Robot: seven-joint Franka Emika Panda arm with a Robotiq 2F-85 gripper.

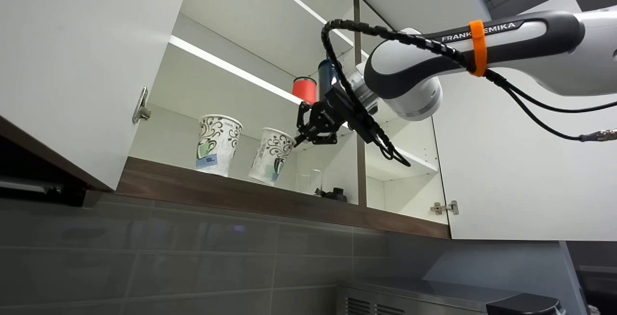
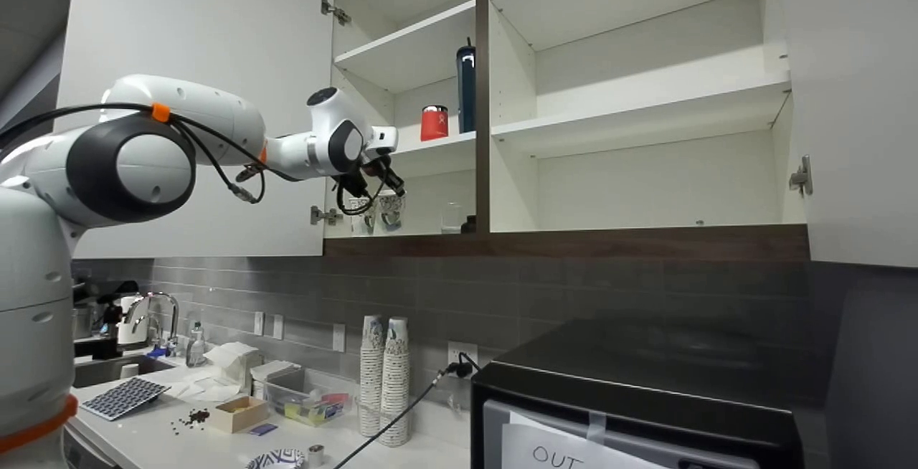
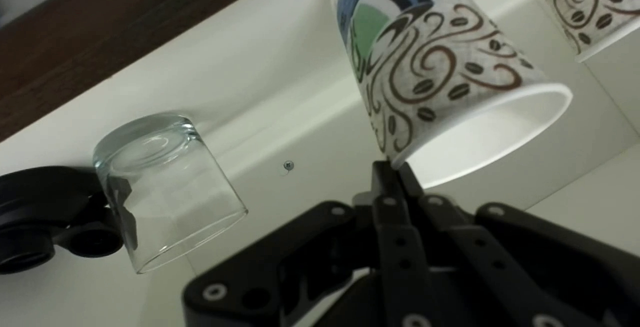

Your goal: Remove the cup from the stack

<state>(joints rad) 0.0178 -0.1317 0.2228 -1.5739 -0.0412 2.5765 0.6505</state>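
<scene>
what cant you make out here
Cup held at its rim by the gripper: base partly cut off by the wrist view's top edge.
Second patterned cup: cropped by the wrist view's top and right edges.
Black object: cut off by the wrist view's left edge.
Dark bottle: partly behind the cable in an exterior view.
Paper sign: anything below "OUT" lies past an exterior view's bottom edge.

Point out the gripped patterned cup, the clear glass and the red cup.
Gripped patterned cup (image 3: 432,64), in the wrist view: on its printed side wall.
Clear glass (image 3: 172,192), in the wrist view: on its side wall.
Red cup (image 1: 304,91), in an exterior view: on its body.
</scene>
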